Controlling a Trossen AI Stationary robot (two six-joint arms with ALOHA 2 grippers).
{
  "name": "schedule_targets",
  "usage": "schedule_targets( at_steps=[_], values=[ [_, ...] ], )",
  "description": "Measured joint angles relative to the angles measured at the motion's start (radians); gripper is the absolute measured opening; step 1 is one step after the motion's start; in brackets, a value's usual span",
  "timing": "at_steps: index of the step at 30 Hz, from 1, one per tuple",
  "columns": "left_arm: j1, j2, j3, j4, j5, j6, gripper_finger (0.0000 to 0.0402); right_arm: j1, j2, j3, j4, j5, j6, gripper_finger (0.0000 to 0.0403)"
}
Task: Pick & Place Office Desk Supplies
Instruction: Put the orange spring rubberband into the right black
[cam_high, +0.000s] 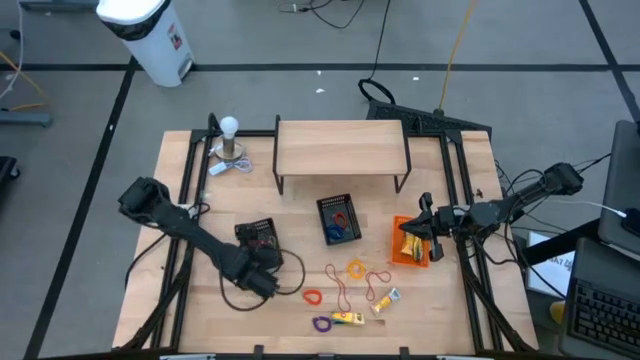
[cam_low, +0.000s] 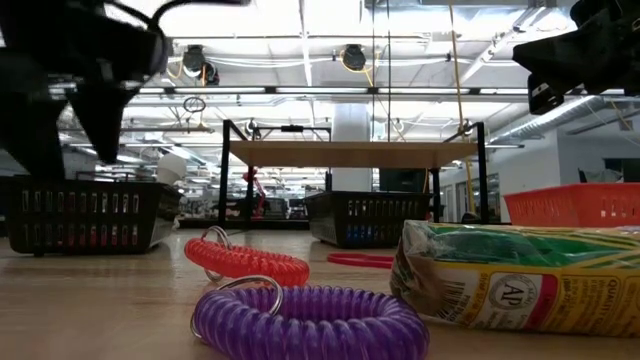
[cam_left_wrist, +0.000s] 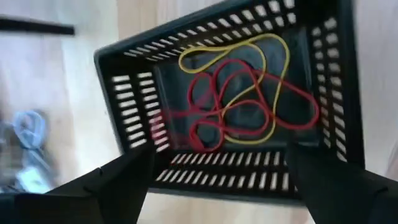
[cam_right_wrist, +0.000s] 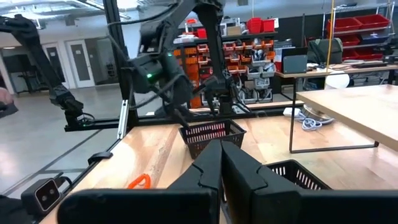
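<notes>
The loose supplies lie near the table's front. They are a purple coiled loop (cam_high: 322, 323) (cam_low: 310, 320), a red coiled loop (cam_high: 312, 297) (cam_low: 247, 262), an orange loop (cam_high: 357, 268), thin elastic bands (cam_high: 342, 288) and yellow packets (cam_high: 348, 318) (cam_low: 520, 275). My left gripper (cam_high: 260, 255) (cam_left_wrist: 217, 186) hangs open, pointing steeply down over a black basket (cam_high: 258, 233) (cam_left_wrist: 224, 93) that holds red and yellow elastic bands (cam_left_wrist: 239, 93). My right gripper (cam_high: 428, 225) (cam_right_wrist: 221, 168) stays shut at the right, beside the orange tray (cam_high: 410, 242).
A second black basket (cam_high: 338, 218) with blue and red items stands mid-table. A low wooden shelf (cam_high: 342, 150) stands behind it. A white ball-topped metal stand (cam_high: 230, 140) is at the far left. Bare wood lies between the left basket and the loose supplies.
</notes>
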Motion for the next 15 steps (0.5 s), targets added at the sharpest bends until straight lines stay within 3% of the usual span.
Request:
schedule_targets(
  at_steps=[6,10,15],
  values=[
    [0.002,-0.034,0.05,-0.043,-0.085,-0.022,0.0365,0.0,0.0,0.0,0.005,0.0,0.002,0.0],
    [-0.012,-0.172,0.05,-0.028,-0.131,-0.044,0.0354,0.0,0.0,0.0,0.003,0.0,0.009,0.0],
    [-0.024,-0.433,0.049,0.019,-0.279,0.012,0.0295,0.0,0.0,0.0,0.002,0.0,0.027,0.0]
  ],
)
